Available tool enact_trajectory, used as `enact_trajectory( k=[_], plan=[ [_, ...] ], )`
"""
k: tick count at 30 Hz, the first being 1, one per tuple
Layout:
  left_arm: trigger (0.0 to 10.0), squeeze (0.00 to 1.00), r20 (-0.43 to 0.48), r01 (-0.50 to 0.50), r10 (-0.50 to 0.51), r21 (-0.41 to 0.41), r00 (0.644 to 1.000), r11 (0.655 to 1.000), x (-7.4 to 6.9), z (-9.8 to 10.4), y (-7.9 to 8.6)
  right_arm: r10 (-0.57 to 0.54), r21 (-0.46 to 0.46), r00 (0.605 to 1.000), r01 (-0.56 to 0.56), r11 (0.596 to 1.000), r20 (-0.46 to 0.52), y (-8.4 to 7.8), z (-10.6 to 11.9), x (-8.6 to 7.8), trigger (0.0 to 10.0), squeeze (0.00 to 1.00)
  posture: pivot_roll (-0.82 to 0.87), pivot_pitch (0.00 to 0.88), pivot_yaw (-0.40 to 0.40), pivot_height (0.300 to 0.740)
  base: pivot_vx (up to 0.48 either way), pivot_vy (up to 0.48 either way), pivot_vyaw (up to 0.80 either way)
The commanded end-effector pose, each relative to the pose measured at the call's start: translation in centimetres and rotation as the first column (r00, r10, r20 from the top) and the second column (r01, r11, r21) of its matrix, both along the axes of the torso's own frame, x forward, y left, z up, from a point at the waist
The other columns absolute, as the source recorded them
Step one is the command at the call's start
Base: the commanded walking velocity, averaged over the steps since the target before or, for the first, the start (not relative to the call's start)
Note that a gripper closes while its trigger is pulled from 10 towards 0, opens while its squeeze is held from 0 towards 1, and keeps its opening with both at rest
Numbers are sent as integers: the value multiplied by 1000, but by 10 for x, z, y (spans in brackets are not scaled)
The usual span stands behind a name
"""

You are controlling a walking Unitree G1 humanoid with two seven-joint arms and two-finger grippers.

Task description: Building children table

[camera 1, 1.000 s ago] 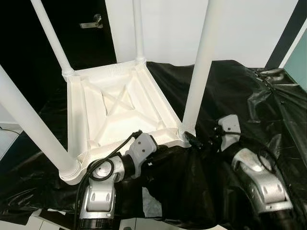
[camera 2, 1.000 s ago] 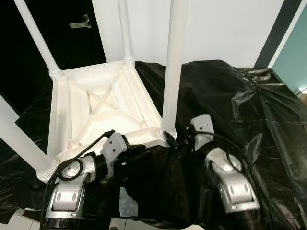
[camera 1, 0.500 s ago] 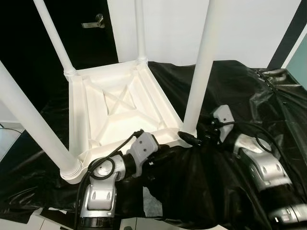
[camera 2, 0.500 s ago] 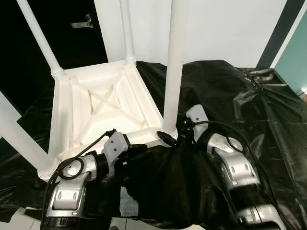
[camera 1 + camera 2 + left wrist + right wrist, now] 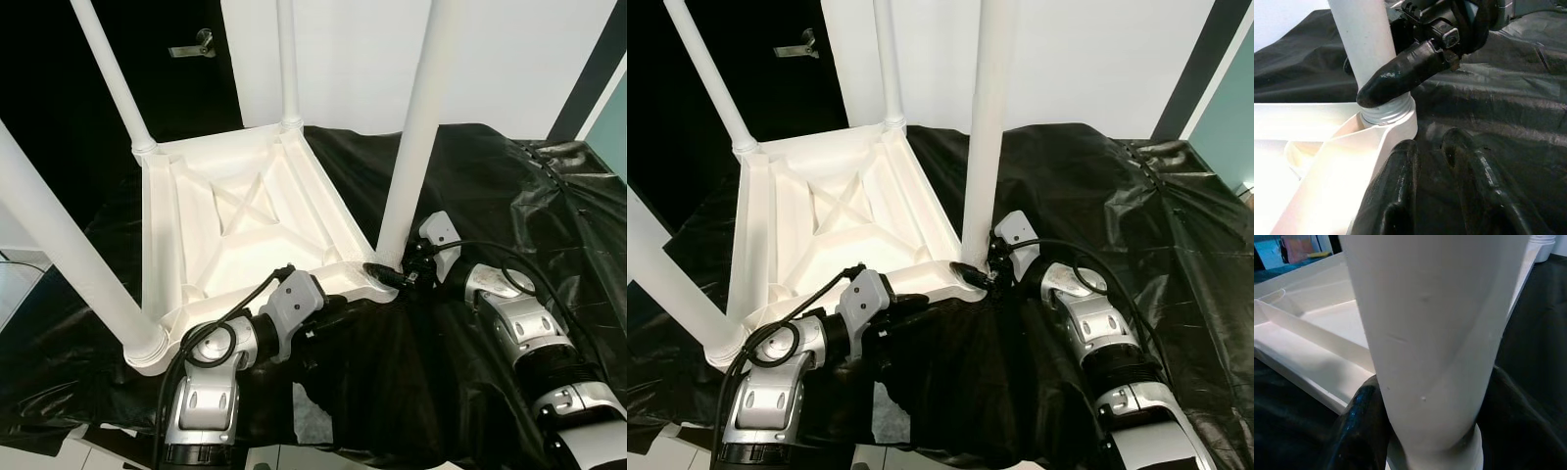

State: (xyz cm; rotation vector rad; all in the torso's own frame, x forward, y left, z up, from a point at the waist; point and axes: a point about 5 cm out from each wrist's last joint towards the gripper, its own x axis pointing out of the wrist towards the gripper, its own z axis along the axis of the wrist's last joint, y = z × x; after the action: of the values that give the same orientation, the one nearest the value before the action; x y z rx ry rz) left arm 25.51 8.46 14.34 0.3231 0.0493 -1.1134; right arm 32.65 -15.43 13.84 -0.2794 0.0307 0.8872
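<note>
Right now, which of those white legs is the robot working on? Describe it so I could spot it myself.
Find the white table lying upside down on the black sheet, its four legs pointing up. Go to the corner nearest the robot's right arm: that leg has the right gripper clasped around its base. It alone has black fingers at its threaded collar.

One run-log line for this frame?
table: upside down on black sheet | right pincer: around near-right leg at base | left pincer: beside that corner, holding nothing
</note>
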Motion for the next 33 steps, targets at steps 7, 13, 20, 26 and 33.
enact_trajectory(
  k=[7, 13, 20, 26, 33],
  plan=[
    [10000, 0, 48, -232, 234, -42, 971, 972, 8, 0, 4, -12, -20, 1000, 12, 1000, -2, 5, -7, -12, 0, 0, 42, 0, -3, 740, 0, 0, 0],
    [10000, 0, 42, -233, 235, -43, 971, 971, 7, -2, 3, -156, 70, 988, 155, 985, 12, 14, -1, -23, 0, 0, 35, 0, -13, 740, 0, 0, 0],
    [10000, 0, 37, -245, 246, -43, 969, 969, 6, -2, 5, -471, 159, 882, 468, 869, -24, 33, -4, -51, 0, 0, 42, 0, -19, 740, 0, 0, 0],
    [10000, 0, 36, -243, 245, -41, 969, 969, 6, -2, 6, -541, 193, 841, 528, 827, 12, 47, 5, -59, 0, 0, 39, 0, -6, 740, 0, 0, 0],
    [10000, 0, 33, -230, 231, -33, 972, 973, 6, -2, 6, -583, 196, 812, 575, 795, -16, 42, 7, -63, 10000, 0, 28, 0, 7, 740, 0, 0, 0]
  ],
)
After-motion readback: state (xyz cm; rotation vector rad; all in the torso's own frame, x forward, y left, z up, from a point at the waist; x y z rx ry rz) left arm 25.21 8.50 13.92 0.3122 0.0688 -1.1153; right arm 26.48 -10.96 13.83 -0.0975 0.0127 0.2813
